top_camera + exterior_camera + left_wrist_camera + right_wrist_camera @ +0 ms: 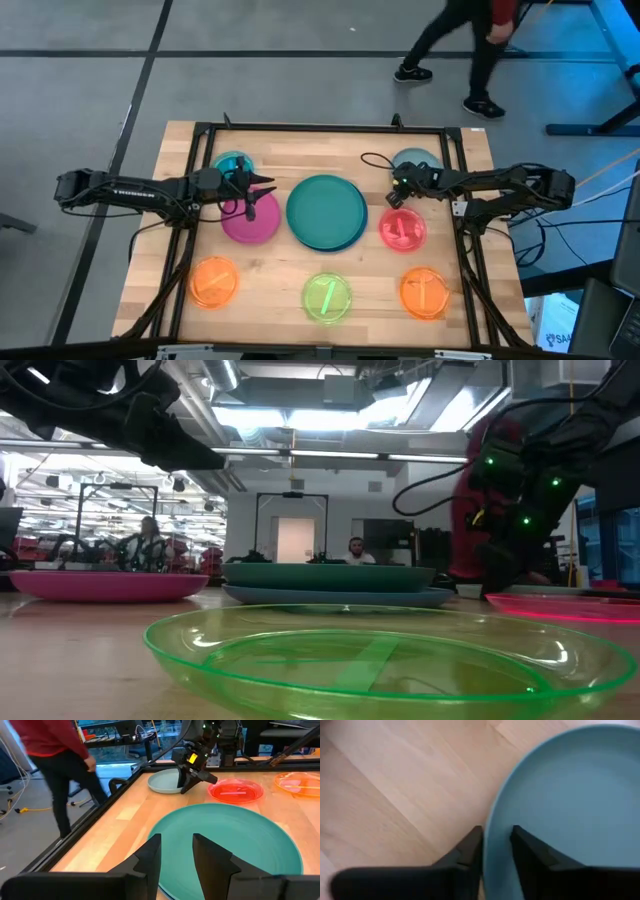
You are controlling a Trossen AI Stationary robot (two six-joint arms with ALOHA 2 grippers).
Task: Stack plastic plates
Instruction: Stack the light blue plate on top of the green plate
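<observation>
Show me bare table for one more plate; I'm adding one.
Free: the near strip between orange plate and lime plate, and between lime plate and the other orange plate. Crowded: the middle row, magenta plate, teal plate, red-pink plate, with both arms above.

two slim black arms, white lettering on the left arm [130, 188], green lights on the right gripper [392, 196].

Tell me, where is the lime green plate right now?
In the high view the lime green plate lies at the table's near edge, midway between the two orange plates, below the big teal plate.
</observation>
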